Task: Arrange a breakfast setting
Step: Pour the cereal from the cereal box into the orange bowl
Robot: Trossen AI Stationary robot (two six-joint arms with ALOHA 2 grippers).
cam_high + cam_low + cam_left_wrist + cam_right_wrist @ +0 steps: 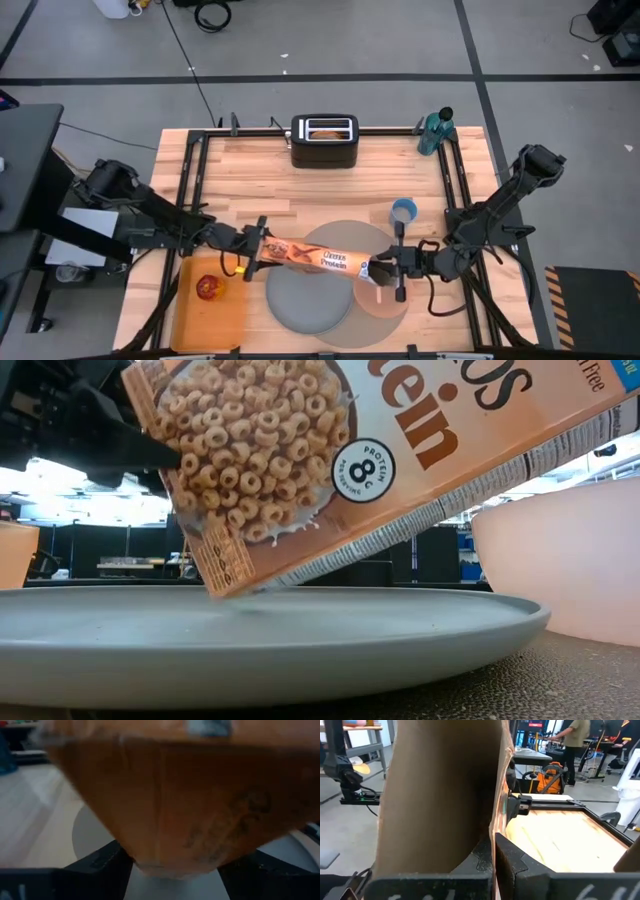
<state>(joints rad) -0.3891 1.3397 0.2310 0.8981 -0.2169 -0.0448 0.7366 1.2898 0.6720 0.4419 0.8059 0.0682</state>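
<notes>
An orange cereal box (320, 258) is held between both grippers over the round grey-tan placemat (345, 232) and the grey plate (300, 305). My left gripper (257, 250) holds its left end and my right gripper (385, 268) is shut on its right end. In the low view the box (330, 450) slants, left end lower, just above the plate (250, 630). The pink bowl (388, 298) stands on the placemat at the plate's right and also shows in the low view (570, 560). The red apple (208, 288) lies on the orange board (225, 315). A bagel half (323, 131) sits in the toaster. The spoon and loose cereal are out of view. My left gripper pinches the box's closed end (150, 860) between its two fingers (95, 867), coming level from the table's left. The box is lifted clear, and this end is the lower one. My right gripper pinches a thin cardboard flap (496, 827) at the box's other end between its two fingers (517, 860), coming from the table's right. That end is the higher one.
The black toaster (323, 140) stands at the far edge, a teal bottle (435, 130) at the far right corner, and a small blue cup (403, 210) just beyond the right gripper. Black frame rails run along both table sides. People show in the room beyond in the right wrist view.
</notes>
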